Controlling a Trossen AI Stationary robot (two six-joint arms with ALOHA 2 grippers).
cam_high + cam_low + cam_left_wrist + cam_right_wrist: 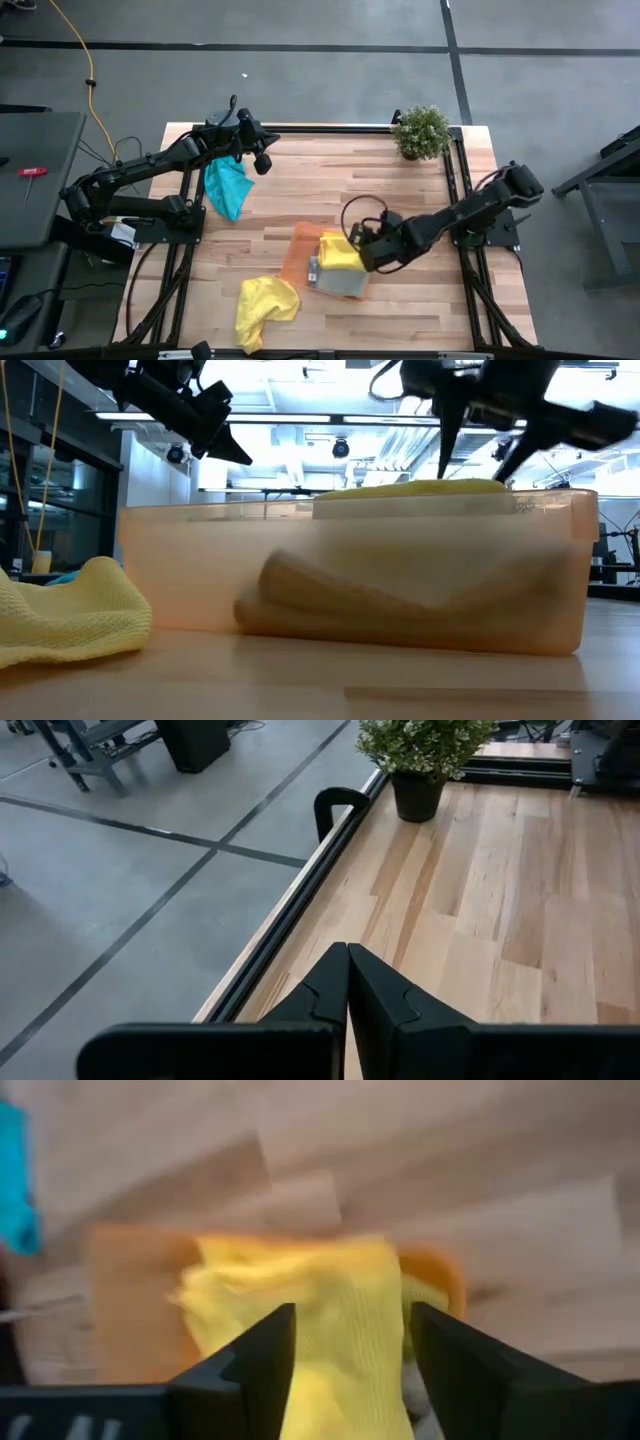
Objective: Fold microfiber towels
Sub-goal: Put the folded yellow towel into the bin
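Note:
An orange tray (300, 250) lies in the middle of the table, toward its near edge. In it a folded yellow towel (338, 252) rests on a grey towel (342, 287). My right gripper (353, 1315) hangs open right over the folded yellow towel (340, 1300), fingers slanting down. A second yellow towel (265, 305) lies crumpled on the table near the front edge. A teal towel (226, 188) lies bunched at the far left, beneath my left arm. My left gripper (347, 982) is shut on nothing, raised above the table near its far edge. My right gripper's open fingers (443, 455) come down from above over the top of the folded yellow towel (420, 487), one near its middle and the other at its right edge. I cannot tell whether their tips touch the cloth. The towel lies flat on the stack in the tray.
A small potted plant (421, 130) stands at the table's far right corner. Black rails (300, 900) run along the table's edges. Bare wood lies between the tray and the plant (425, 750).

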